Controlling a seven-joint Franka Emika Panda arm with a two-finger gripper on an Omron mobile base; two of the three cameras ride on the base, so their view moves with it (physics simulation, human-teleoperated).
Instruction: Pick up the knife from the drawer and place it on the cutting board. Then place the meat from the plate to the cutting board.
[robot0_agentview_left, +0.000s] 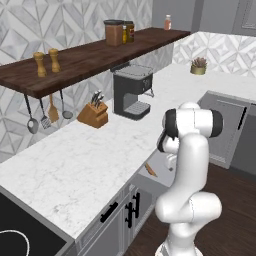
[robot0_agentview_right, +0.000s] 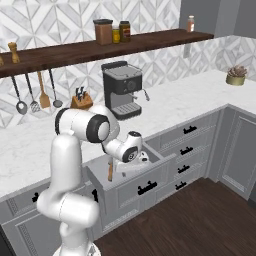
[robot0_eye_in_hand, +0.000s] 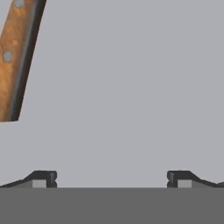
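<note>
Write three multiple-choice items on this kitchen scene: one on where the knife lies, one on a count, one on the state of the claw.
1. Where is the knife?
A. in the open drawer
B. on the shelf
C. in the knife block

2. How many utensils hang under the shelf?
A. one
B. four
C. six

3. How does the claw stand?
A. shut on the knife
B. open, holding nothing
C. shut on a jar

Answers:
1 A, its wooden handle lies on the drawer's pale floor.
2 B, four hang side by side on the wall.
3 B, the hand view shows both tips wide apart with the handle off to one side.
</note>
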